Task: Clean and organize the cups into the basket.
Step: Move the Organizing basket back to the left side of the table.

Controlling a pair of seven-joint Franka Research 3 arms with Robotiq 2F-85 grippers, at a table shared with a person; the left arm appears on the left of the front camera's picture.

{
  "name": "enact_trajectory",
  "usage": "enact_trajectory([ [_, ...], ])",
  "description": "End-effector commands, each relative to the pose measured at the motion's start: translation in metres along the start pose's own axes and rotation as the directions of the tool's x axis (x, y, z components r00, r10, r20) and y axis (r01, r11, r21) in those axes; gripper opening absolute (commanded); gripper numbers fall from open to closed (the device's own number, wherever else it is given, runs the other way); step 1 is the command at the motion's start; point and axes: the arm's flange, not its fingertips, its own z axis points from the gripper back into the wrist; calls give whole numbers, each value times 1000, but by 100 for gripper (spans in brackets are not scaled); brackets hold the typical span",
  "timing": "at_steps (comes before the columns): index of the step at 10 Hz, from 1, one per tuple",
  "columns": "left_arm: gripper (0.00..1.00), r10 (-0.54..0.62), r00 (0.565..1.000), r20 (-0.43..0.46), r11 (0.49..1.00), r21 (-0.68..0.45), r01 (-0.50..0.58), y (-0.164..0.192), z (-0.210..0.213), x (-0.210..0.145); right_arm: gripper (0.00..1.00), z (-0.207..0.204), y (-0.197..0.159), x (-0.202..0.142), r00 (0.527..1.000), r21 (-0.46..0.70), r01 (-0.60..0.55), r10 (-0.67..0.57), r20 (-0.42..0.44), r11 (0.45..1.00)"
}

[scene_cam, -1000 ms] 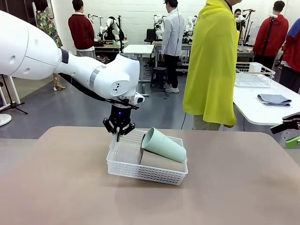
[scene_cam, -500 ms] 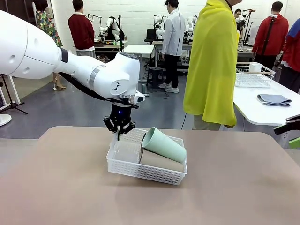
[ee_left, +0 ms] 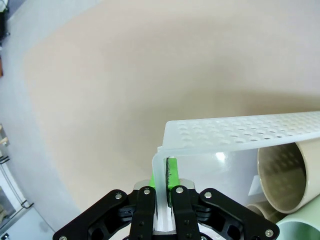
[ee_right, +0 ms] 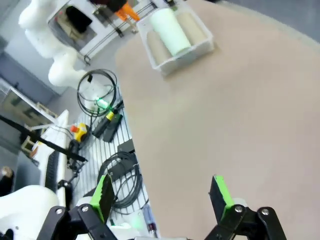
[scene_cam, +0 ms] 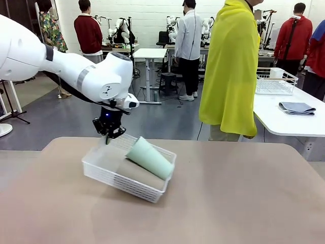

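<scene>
Pinching the basket (scene_cam: 124,180) wall, left end effector (scene_cam: 108,136) slides it along the desk (scene_cam: 244,203); mint cup (scene_cam: 150,157) (atop tan cups (scene_cam: 137,175)) could roll out; right end effector (ee_right: 162,197) gapes empty.

Your left tool (scene_cam: 107,138), clamped on the basket (scene_cam: 122,184) rim, has dragged it leftward across the counter (scene_cam: 244,203) and turned it askew, the cups (scene_cam: 149,158) riding along inside.

Folded grey cloth (scene_cam: 297,108) on side table (scene_cam: 274,119).
</scene>
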Motion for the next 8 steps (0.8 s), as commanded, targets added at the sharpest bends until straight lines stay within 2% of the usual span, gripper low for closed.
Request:
enact_trajectory([
  [1,5,-2,999,47,999,39,0,31,-6,-17,100,37,-14,-11,988,-18,134,-133,75,991],
  [3,5,87,996,33,996,27,-88,63,-11,-28,100,72,-20,-35,964,-47,231,-222,145,972],
  [5,5,183,983,15,983,11,-184,85,-17,-35,100,88,-23,-47,954,-61,255,-241,181,965],
  [7,5,247,969,-7,969,-15,-247,110,-27,-43,100,86,-21,-56,965,-83,234,-221,144,969],
  [8,5,260,965,-17,964,-46,-260,107,-25,-43,100,86,-21,-56,965,-83,234,-221,144,969],
])
